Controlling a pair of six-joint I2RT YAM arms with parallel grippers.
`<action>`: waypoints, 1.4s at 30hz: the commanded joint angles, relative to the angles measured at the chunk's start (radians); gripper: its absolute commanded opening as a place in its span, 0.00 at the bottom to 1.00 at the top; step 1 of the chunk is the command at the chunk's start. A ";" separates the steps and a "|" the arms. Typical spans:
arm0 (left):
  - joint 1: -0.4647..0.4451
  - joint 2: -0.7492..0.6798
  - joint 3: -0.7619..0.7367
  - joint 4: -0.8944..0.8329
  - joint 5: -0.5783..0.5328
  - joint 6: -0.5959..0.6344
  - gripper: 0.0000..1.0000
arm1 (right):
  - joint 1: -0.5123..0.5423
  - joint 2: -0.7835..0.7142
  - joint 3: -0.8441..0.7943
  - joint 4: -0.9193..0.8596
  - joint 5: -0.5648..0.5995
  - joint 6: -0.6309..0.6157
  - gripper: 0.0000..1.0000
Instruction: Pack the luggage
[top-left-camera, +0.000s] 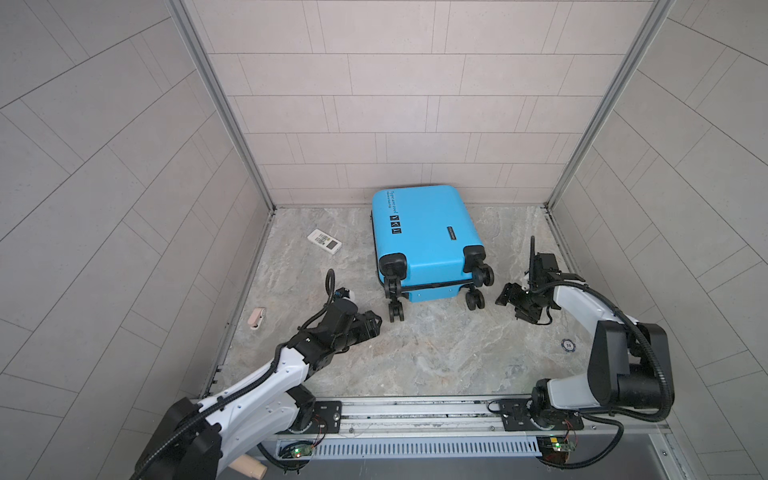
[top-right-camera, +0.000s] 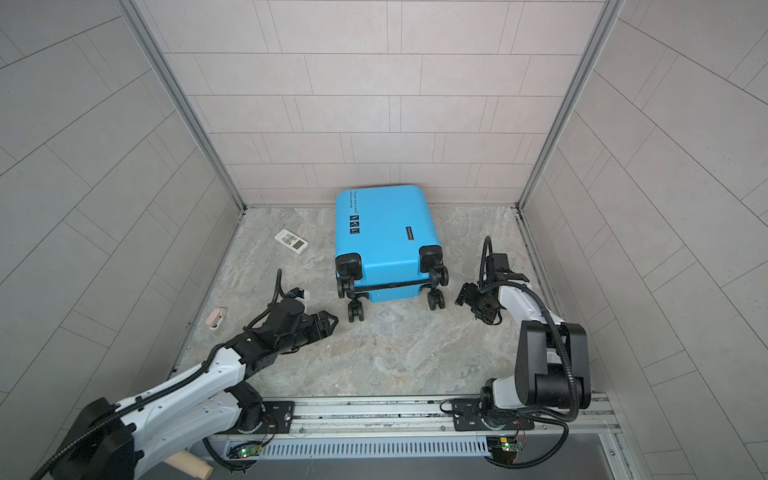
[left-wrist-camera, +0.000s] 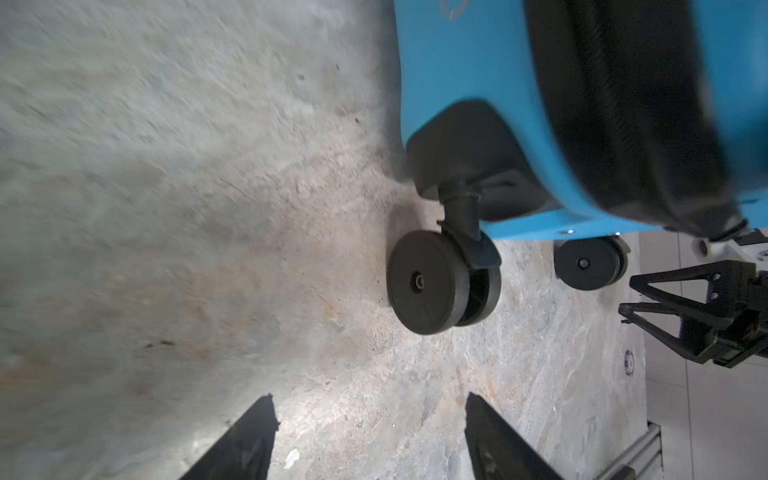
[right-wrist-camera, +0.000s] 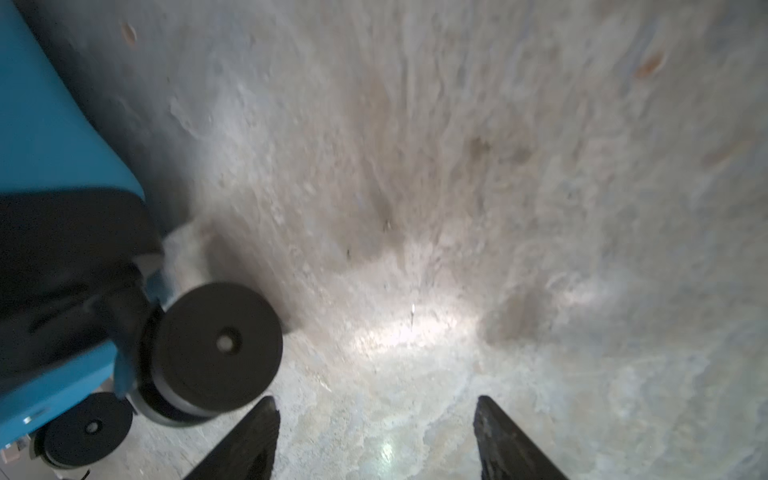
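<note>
Blue hard-shell luggage (top-left-camera: 424, 232) is lying flat and closed on the stone-look desk (top-left-camera: 436, 353). Its top end is against the back wall and the wheel end points at the robot. The left gripper (top-left-camera: 371, 325) sits low, just off the near-left wheel (left-wrist-camera: 428, 286). The right gripper (top-left-camera: 503, 296) is just beside the right-hand wheels. Neither is touching anything, and both sets of fingers (left-wrist-camera: 249, 440) are spread apart and empty, with bare desk between them in the wrist views.

So my guess is the step in hand is getting the case open. I wouldn't grab the wheels: they swivel, so there's no real hold. I'd pin the shell with one arm and work the black zipper (left-wrist-camera: 615, 104) with the other. I can't see the pull tab anywhere, so find that first. The white remote (top-left-camera: 324, 241) and the little pink thing (top-left-camera: 256, 318) off to the left look like stuff to pack, so mind them when the lid swings.
</note>
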 joint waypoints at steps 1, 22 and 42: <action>-0.065 0.047 -0.020 0.264 -0.079 -0.091 0.77 | 0.015 -0.086 -0.067 0.085 -0.050 0.024 0.77; -0.268 0.530 0.118 0.602 -0.367 0.001 0.78 | 0.275 0.034 -0.106 0.385 -0.011 0.135 0.92; -0.250 0.856 -0.063 1.338 -0.346 -0.164 0.41 | 0.292 0.197 -0.156 0.644 -0.136 0.295 0.46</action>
